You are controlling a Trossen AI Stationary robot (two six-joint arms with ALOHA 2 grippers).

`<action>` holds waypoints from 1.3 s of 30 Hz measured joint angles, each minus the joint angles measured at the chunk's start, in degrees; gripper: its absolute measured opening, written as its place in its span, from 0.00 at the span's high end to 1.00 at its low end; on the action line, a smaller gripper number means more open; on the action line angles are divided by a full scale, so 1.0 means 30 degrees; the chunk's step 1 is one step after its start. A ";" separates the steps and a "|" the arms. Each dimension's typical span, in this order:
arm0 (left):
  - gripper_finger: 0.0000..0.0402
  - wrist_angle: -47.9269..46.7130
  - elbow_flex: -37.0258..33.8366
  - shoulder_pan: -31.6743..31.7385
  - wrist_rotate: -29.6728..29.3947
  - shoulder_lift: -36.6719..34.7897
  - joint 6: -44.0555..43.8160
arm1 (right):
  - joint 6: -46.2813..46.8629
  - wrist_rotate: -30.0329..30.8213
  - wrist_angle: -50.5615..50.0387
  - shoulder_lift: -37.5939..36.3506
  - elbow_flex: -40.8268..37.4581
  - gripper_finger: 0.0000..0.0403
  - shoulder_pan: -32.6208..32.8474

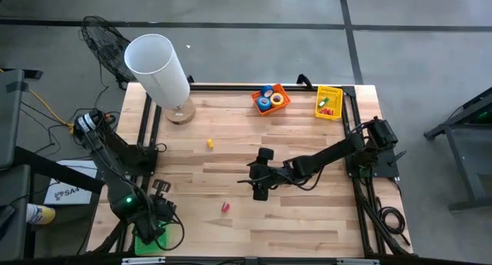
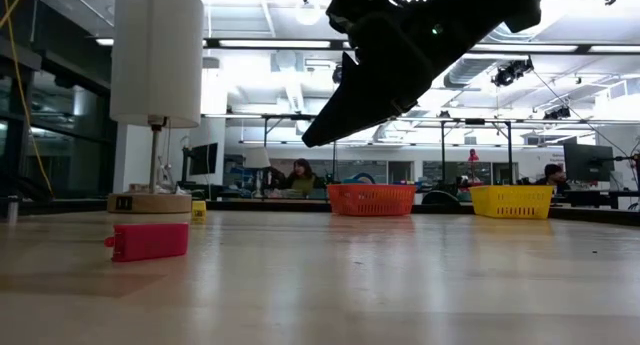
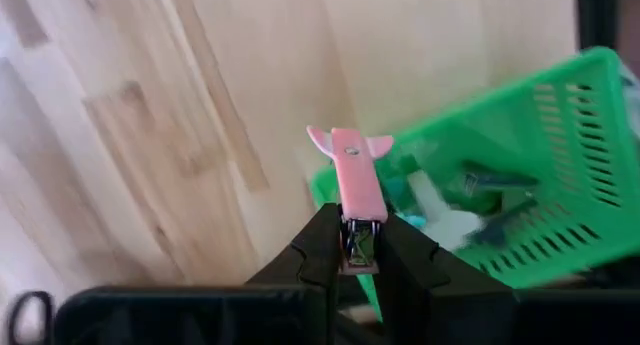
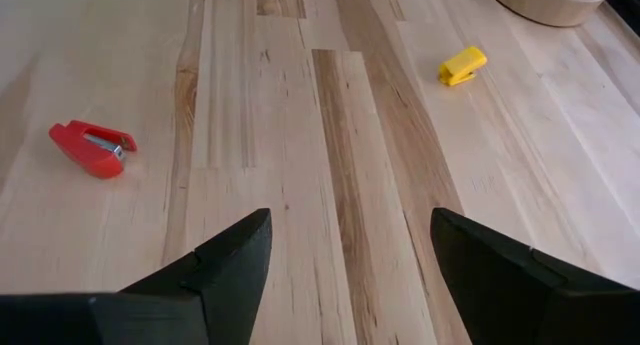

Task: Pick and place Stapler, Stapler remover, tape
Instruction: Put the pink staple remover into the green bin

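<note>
Left gripper (image 3: 360, 260) pinches a pink staple remover (image 3: 352, 175) just over the green basket (image 3: 560, 165) — release it there.

Centre it past the rim first, since how far inside it hangs is unclear; the right gripper (image 4: 350, 255), spread wide, hovers mid-table near the red stapler (image 4: 92, 147).

The letters "SA" can be read, on a white sheet (image 1: 63, 190) beside the desk (image 1: 307, 219).
</note>
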 joint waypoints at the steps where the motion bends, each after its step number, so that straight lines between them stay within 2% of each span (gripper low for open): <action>1: 0.90 -0.0026 0.0000 0.0000 -0.0308 0.0000 0.0240 | 0.0000 -0.0001 0.0000 0.0000 -0.0006 0.34 0.0000; 5: 0.90 0.0005 0.0000 -0.0007 -0.0609 0.0000 0.0351 | 0.0000 -0.0001 0.0000 0.0000 -0.0006 0.34 0.0000; 8: 0.90 0.0009 -0.0007 -0.0049 0.0775 0.0000 -0.0432 | 0.0000 -0.0001 -0.0004 0.0006 -0.0006 0.34 0.0000; 14: 0.90 0.0798 -0.0013 -0.1250 0.2250 0.0256 -0.2685 | 0.0000 -0.0009 -0.0007 0.0007 -0.0013 0.34 -0.0007; 18: 0.90 0.1509 -0.0015 -0.2336 0.1837 0.0656 -0.3109 | 0.0007 -0.0009 -0.0007 0.0007 -0.0013 0.34 -0.0002; 23: 0.90 0.1657 -0.0022 -0.3266 0.1294 0.1625 -0.1915 | 0.0387 -0.0024 -0.0007 0.0007 -0.0013 0.34 -0.0001; 31: 0.90 0.2799 -0.0022 -0.3651 0.1364 0.3292 0.3318 | 0.0350 -0.0023 -0.0009 0.0007 -0.0013 0.34 -0.0007; 35: 0.88 0.2977 -0.0022 -0.3621 -0.0056 0.3424 0.3421 | 0.0357 -0.0023 -0.0015 0.0007 -0.0013 0.34 -0.0007; 39: 0.78 0.3145 -0.0022 -0.3628 -0.1239 0.3424 0.3387 | 0.0357 -0.0023 -0.0015 0.0007 -0.0013 0.34 -0.0007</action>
